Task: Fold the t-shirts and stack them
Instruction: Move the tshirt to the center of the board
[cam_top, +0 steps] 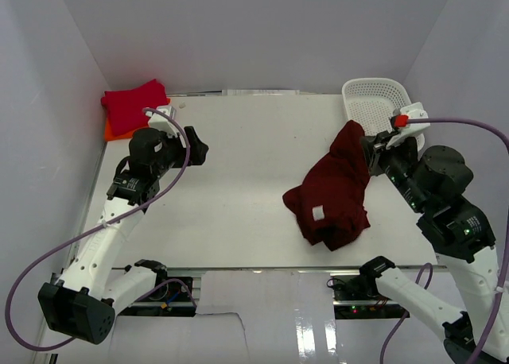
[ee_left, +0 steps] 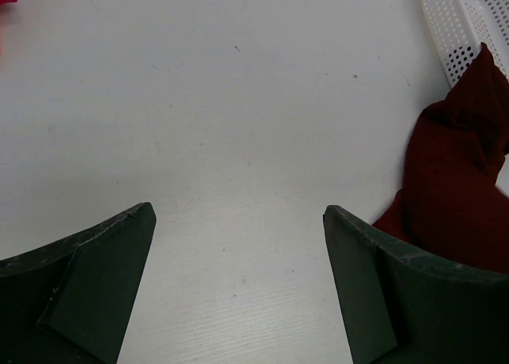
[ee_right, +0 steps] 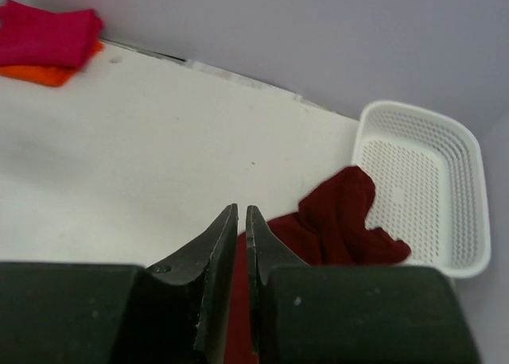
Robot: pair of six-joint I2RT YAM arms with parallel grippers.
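White table (cam_top: 238, 157) — maroon t-shirt (cam_top: 338, 189) lengthwise toward basket (cam_top: 375, 102)

A: T-shirt quantity?
B: Three: one maroon t-shirt (cam_top: 334, 193), one crimson t-shirt (cam_top: 135, 103), one orange t-shirt (ee_right: 40, 76).
A: Other items?
B: One mesh basket (cam_top: 374, 102), one table (cam_top: 238, 157), two grippers: left gripper (cam_top: 197, 149), right gripper (cam_top: 368, 152).

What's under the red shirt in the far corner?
An orange shirt; only its edge pokes out beneath the red shirt. The rest is covered, so its fold cannot be seen.
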